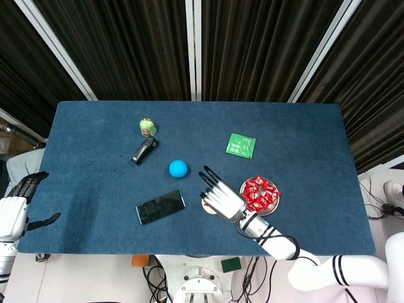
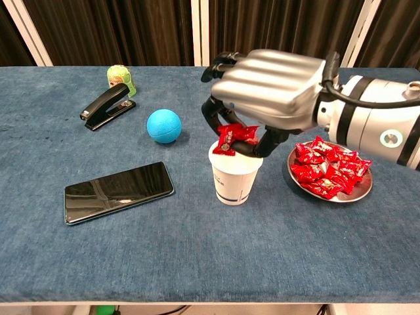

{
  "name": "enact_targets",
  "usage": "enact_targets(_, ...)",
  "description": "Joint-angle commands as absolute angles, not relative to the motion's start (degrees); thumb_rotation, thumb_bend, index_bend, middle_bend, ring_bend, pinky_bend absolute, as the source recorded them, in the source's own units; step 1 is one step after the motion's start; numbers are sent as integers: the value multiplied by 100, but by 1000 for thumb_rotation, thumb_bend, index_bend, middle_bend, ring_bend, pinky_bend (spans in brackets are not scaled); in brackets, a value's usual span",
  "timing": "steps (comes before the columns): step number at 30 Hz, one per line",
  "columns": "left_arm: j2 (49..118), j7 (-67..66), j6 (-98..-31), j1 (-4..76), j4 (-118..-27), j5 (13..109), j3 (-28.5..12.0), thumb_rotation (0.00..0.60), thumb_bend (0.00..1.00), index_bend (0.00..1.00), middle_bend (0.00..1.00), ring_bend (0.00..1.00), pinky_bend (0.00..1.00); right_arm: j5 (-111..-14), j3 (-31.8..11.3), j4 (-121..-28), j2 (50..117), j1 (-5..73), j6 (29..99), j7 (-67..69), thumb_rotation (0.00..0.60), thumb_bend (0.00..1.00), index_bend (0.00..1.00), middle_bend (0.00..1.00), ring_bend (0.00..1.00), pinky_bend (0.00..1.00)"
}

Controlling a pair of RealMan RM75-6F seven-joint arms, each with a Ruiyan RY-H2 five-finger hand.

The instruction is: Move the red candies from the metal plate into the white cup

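My right hand (image 2: 269,88) hovers over the white cup (image 2: 233,180) and pinches one red candy (image 2: 235,137) just above the cup's mouth. In the head view that right hand (image 1: 219,196) hides nearly all of the cup. Several red candies (image 2: 330,167) lie in the metal plate (image 2: 356,193), right of the cup; the head view shows the plate (image 1: 273,209) with candies (image 1: 259,191) beside the hand. My left hand (image 1: 17,207) hangs off the table's left edge with its fingers apart, holding nothing.
A black phone (image 2: 118,191) lies left of the cup. A blue ball (image 2: 163,125), a black stapler (image 2: 107,105) and a small green figure (image 2: 120,78) sit further back left. A green card (image 1: 240,145) lies behind the plate.
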State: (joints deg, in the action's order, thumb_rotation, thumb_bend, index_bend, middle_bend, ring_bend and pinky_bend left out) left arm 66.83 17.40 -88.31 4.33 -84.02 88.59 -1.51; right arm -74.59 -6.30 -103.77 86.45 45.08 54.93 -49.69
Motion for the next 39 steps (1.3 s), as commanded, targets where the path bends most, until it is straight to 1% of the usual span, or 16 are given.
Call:
enact_targets(1, 6691, 1765, -8834, 427, -8379, 8862, -149, 600, 44, 151, 128, 111, 230, -7432, -590, -10340, 8695, 4529, 5499, -4986, 600, 477, 774, 627, 82, 0)
enact_targets(15, 6709, 1800, -8848, 399, -8339, 8872, -143, 600, 44, 151, 129, 110, 230, -7306, -456, -10253, 8757, 4569, 5606, -5094, 600, 477, 770, 628, 82, 0)
enact_targets(18, 6712, 1798, -8837, 400, -8333, 8866, -144, 600, 45, 151, 129, 111, 231, -7279, -437, -10241, 8732, 4577, 5615, -5099, 600, 463, 755, 622, 82, 0)
enact_targets(23, 6717, 1795, -8825, 407, -8327, 8865, -152, 600, 44, 151, 129, 111, 231, -7244, -414, -10235, 8688, 4602, 5607, -5076, 600, 427, 667, 557, 78, 0)
enact_targets(27, 6718, 1791, -8808, 411, -8331, 8860, -152, 600, 44, 150, 129, 111, 230, -7269, -394, -10234, 8673, 4622, 5601, -5025, 600, 407, 613, 531, 69, 0)
enact_targets(39, 6696, 1774, -8806, 408, -8359, 8868, -153, 600, 44, 151, 129, 111, 231, -7324, -330, -10278, 8594, 4652, 5611, -4932, 600, 382, 515, 444, 46, 0)
